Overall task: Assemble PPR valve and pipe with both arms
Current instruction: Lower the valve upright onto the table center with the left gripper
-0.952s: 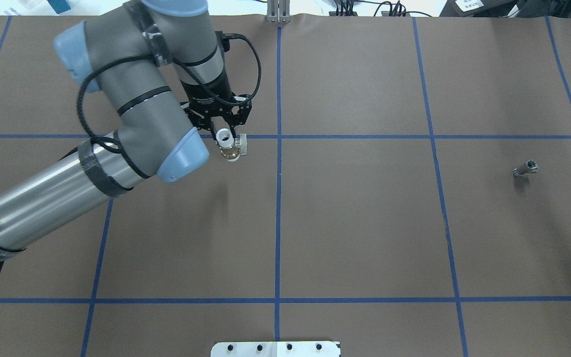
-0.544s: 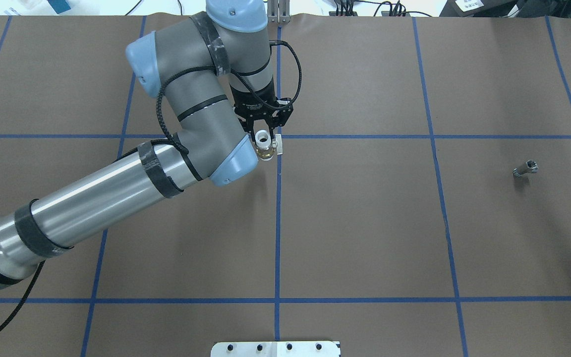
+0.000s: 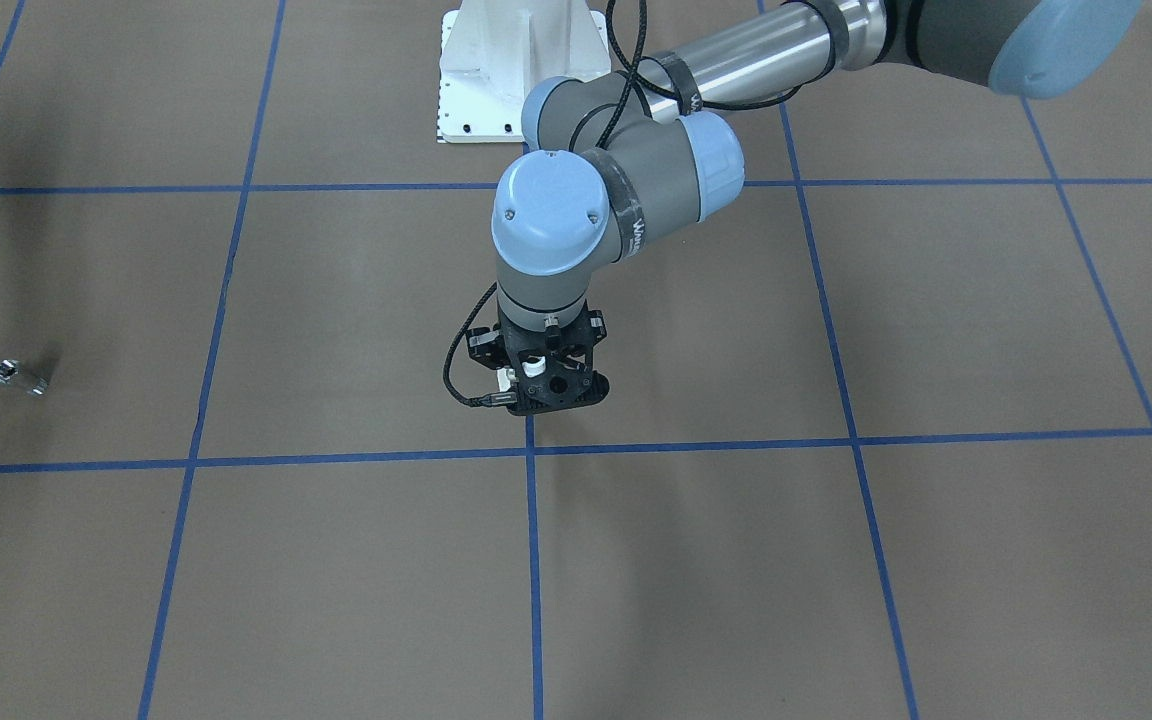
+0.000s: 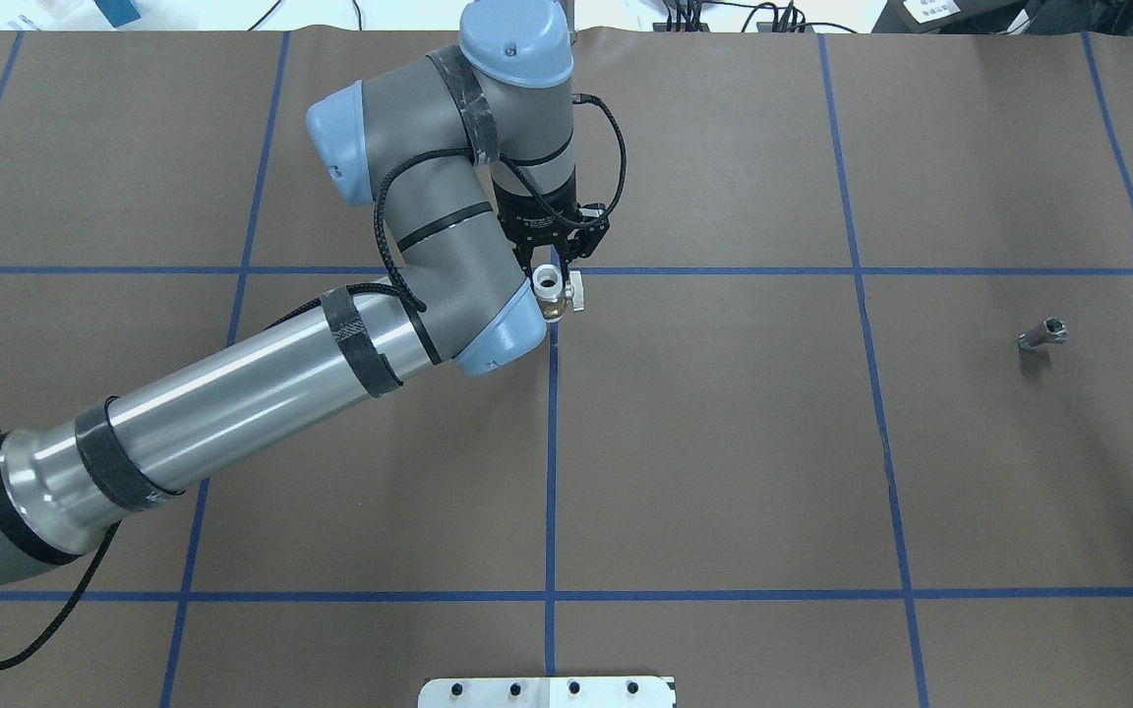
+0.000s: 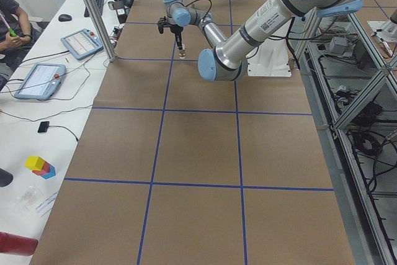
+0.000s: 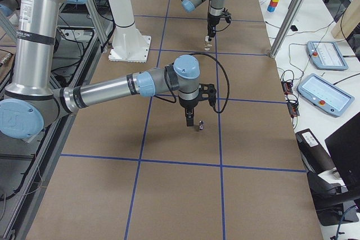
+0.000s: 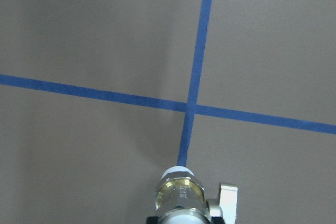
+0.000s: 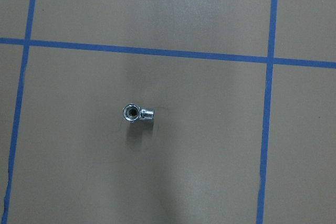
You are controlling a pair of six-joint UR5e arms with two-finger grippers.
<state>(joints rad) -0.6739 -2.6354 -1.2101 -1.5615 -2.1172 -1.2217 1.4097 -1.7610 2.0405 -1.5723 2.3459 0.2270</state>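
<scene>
Holding the valve (image 4: 553,295) clenched in its grip, the left gripper (image 4: 549,277) hangs over the table (image 4: 724,442). Well apart to its right lies the pipe (image 4: 1043,334), loose, near the tips of the right gripper (image 6: 190,121); whether that one is spread or closed cannot be told. An off-centre pinch could send the stubby pipe rolling away.

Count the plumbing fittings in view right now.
2. The PPR valve is gripped in the left hand by the central tape crossing; the pipe lies loose on the table, on the robot's right. None seem hidden.
</scene>
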